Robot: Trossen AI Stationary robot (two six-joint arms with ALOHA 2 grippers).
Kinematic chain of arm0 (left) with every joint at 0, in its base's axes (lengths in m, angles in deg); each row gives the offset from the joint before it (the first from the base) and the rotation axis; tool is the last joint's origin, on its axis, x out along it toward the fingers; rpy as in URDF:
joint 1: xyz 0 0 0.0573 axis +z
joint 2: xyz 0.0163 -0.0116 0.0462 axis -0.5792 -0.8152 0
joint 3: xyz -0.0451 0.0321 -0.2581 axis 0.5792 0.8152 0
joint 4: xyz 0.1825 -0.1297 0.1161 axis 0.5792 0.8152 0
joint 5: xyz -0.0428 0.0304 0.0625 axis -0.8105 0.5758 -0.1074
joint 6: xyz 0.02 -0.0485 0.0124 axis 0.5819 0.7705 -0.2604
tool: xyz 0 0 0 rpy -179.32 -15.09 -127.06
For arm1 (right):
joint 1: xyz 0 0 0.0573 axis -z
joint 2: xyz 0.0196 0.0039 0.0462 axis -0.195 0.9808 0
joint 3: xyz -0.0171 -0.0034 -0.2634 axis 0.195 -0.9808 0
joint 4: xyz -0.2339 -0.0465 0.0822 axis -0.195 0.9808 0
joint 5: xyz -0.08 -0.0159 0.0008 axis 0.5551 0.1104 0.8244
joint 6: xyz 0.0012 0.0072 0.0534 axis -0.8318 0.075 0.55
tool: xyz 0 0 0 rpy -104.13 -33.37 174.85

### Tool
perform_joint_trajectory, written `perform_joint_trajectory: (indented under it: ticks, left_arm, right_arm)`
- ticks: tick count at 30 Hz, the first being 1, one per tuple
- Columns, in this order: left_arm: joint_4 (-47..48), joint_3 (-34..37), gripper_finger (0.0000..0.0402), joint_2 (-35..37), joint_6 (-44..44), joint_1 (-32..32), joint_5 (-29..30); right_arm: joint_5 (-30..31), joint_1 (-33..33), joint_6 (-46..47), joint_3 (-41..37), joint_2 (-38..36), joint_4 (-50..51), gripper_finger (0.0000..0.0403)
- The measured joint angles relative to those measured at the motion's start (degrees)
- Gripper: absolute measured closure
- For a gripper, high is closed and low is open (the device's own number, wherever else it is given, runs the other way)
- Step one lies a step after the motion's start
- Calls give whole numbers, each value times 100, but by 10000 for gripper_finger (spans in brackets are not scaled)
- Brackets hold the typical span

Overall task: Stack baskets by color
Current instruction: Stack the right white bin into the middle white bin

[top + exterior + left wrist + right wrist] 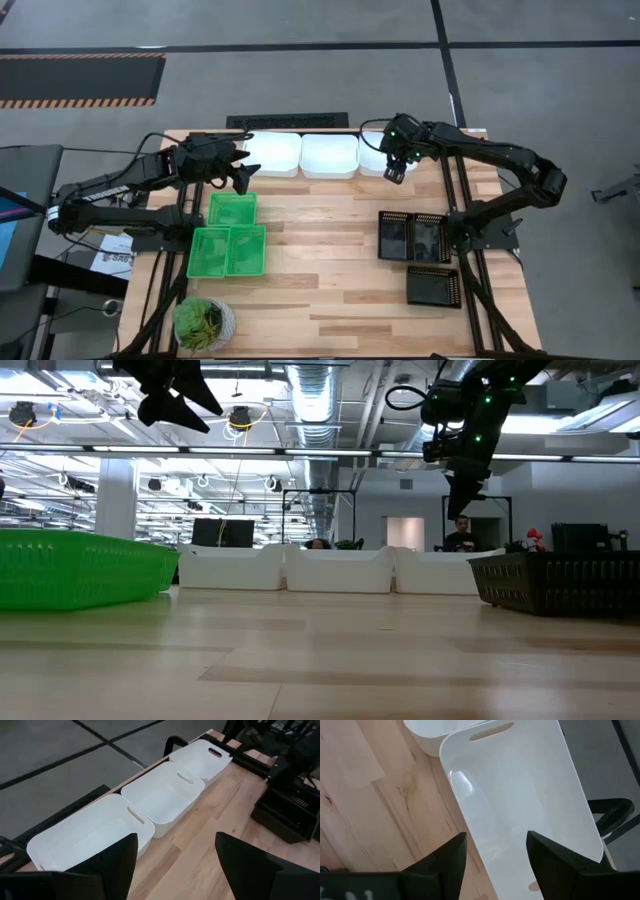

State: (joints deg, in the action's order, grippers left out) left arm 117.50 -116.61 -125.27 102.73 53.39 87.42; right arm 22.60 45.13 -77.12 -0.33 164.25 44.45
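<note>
Three white baskets stand in a row along the table's far edge: left (pixel 272 155), middle (pixel 330 155), right (pixel 375 157). Three green baskets (pixel 230 238) sit on the left side of the table and three black baskets (pixel 420 250) on the right. My left gripper (pixel 243 174) hangs open in the air near the left white basket (pixel 85 837), its fingers (pixel 117 862) empty. My right gripper (pixel 395 172) hangs open above the right white basket (pixel 520 795), well clear of its rim in the low view (pixel 465 495).
A round potted green plant (pixel 204 323) stands at the table's near left corner. Bare wood (pixel 320 250) lies between the green and black groups. In the low view, people and desks show in the room behind the table.
</note>
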Motion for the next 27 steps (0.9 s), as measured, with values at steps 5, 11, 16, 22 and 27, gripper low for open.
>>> perform_joint_trajectory:
  ticks: [5,11,16,22,27]
  left_arm:
    - [1,2,145,270,-79,-1,-20]
    - [2,7,145,493,-288,0,-7]
    - [21,225,145,657,-311,-1,6]
    - [20,614,145,805,-129,-2,-3]
    - [4,684,145,924,-72,0,-93]
  right_arm:
    - [-10,-4,60,0,0,2,172]
    - [-10,-4,60,0,0,-9,172]
    - [-12,-4,165,0,1,-204,172]
    - [-12,-11,-38,0,2,-489,172]
    - [-12,-10,-56,0,4,-621,172]
